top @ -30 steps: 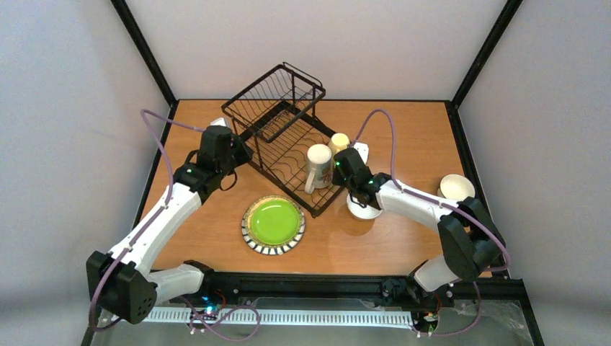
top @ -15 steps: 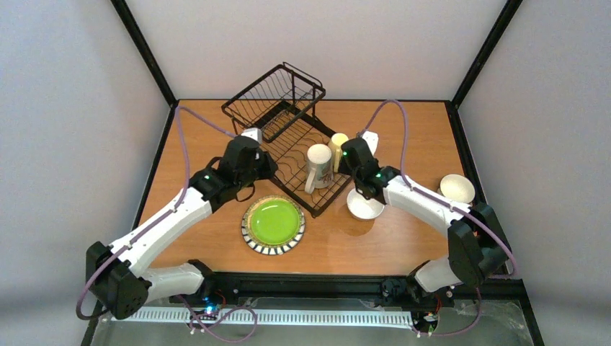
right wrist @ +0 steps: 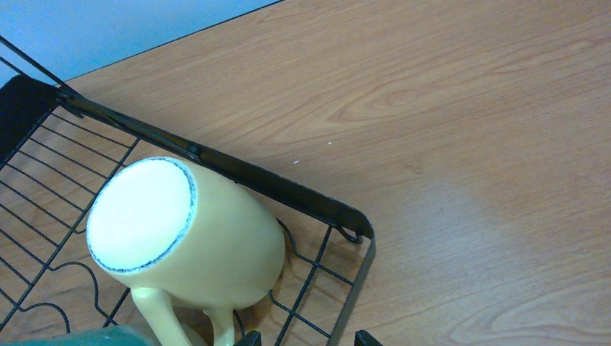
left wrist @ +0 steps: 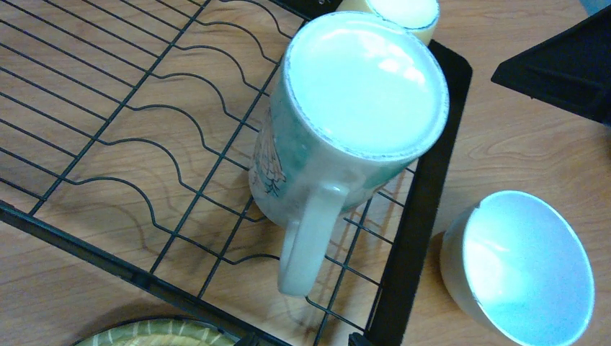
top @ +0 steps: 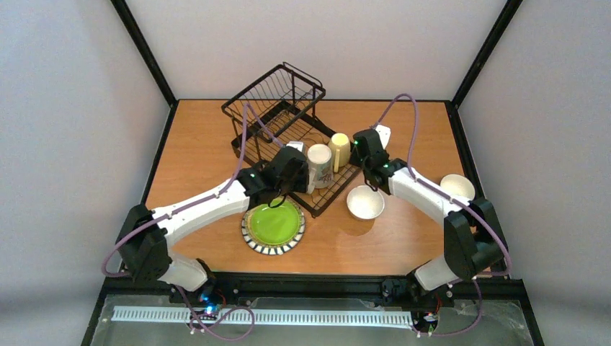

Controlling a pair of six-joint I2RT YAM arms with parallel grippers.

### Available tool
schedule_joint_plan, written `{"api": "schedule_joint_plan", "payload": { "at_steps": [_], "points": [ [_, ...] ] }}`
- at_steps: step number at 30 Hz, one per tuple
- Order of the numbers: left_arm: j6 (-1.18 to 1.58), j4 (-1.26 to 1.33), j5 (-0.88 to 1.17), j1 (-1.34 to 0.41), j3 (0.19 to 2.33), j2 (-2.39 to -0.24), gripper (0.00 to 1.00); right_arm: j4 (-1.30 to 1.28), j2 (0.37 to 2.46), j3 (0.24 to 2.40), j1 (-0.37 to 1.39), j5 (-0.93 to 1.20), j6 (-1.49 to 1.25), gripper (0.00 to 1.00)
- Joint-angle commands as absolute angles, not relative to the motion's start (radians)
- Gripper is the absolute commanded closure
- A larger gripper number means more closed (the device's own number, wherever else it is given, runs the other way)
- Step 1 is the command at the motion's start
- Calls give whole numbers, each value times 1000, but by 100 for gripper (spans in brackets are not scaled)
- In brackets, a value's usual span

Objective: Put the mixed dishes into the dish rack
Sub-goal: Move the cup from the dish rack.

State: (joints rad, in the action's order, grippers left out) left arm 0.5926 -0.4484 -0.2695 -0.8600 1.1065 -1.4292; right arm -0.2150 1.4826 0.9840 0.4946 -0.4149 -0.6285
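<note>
Two mugs stand base-up at the near right corner of the black wire dish rack [left wrist: 421, 202], on its flat slotted base: a white ceramic mug with a teal-green print [left wrist: 346, 122], and a pale yellow ceramic mug [right wrist: 187, 238] just behind it. Not yet loaded, all on the wooden table [top: 403, 130]: a round lime-green plate with a striped rim [top: 272, 225] just in front of the rack; a cream-white bowl [top: 365, 202] just beside the rack's right corner; a second cream-white bowl [top: 457, 187] well apart, near the right edge. So two of five visible dishes look done and three remain, judged under halfway. The left gripper [left wrist: 302, 340] hovers over the printed mug, fingers apart, nothing held; the right gripper [right wrist: 306, 339] hovers over the yellow mug, fingers apart, nothing held.
</note>
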Motion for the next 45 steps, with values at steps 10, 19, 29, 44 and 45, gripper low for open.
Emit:
{"api": "schedule_joint_plan", "payload": {
  "at_steps": [10, 19, 29, 44, 45],
  "points": [
    [533, -380, -262, -865, 1160, -1512, 30, -210, 1566, 1053, 467, -367, -594, 27],
    [467, -296, -282, -865, 1131, -1552, 29, -207, 1566, 1065, 456, -356, -586, 27],
    [442, -289, -319, -865, 1155, -1643, 29, -204, 1562, 1063, 449, -356, -586, 26],
    [450, -235, -361, -865, 1171, -1720, 30, -198, 1562, 1047, 443, -350, -591, 26],
    [453, -233, -361, -865, 1172, -1723, 30, -195, 1561, 1045, 443, -350, -591, 26]
  ]
}}
